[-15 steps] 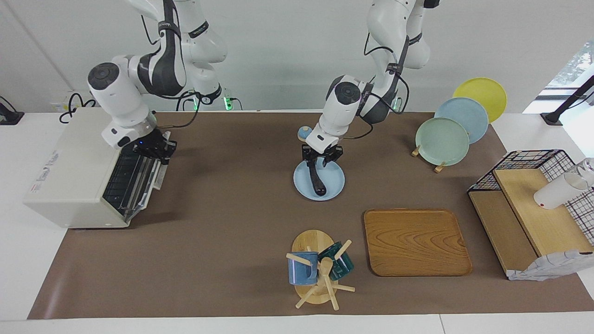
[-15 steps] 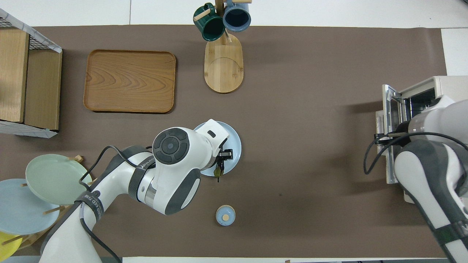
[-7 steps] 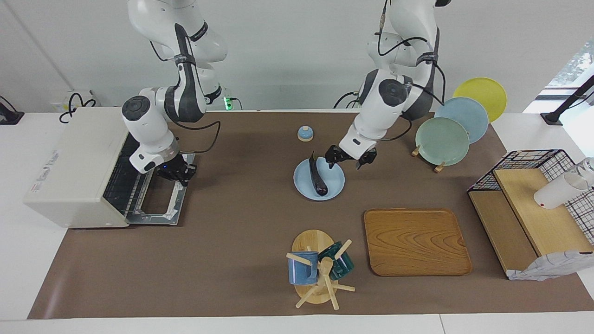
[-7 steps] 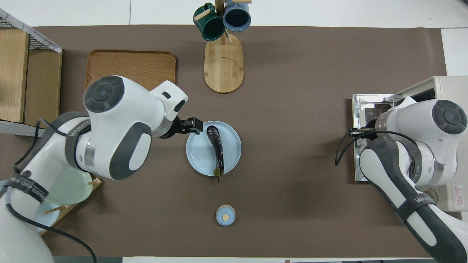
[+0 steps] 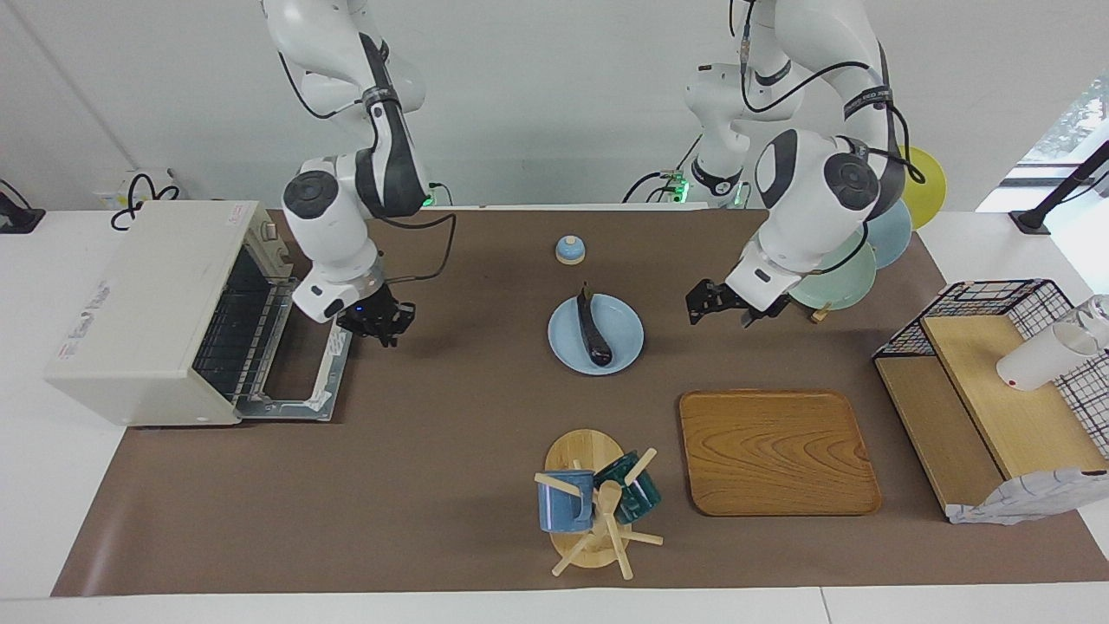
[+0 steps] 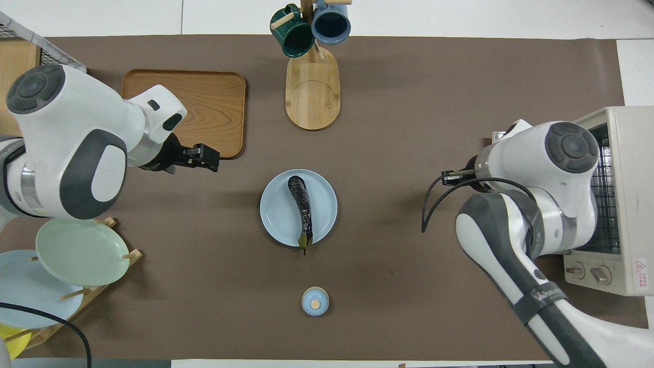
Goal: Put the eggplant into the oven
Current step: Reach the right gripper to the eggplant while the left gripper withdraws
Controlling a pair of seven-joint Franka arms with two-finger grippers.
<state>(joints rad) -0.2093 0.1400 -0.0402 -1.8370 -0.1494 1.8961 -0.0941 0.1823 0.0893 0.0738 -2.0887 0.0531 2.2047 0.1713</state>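
Observation:
The eggplant [image 5: 593,332], long and dark purple, lies on a light blue plate [image 5: 625,334] in the middle of the table; it also shows in the overhead view [image 6: 302,210]. The cream-white oven [image 5: 139,295] stands at the right arm's end, its door [image 5: 303,381] folded down flat and the wire rack showing. My left gripper [image 5: 719,314] is open and empty, up over the mat between the plate and the plate rack; it also shows in the overhead view [image 6: 209,157]. My right gripper [image 5: 379,329] hangs just past the open door's edge, holding nothing.
A small blue lidded pot [image 5: 569,250] sits nearer to the robots than the plate. A mug tree [image 5: 593,507] and a wooden tray [image 5: 777,451] lie farther out. A plate rack [image 5: 832,260] and a wire basket with wooden shelves [image 5: 988,390] stand at the left arm's end.
My left gripper let go of the eggplant on the plate and drew off toward the plate rack. My right gripper swung the oven door down open, then moved off it.

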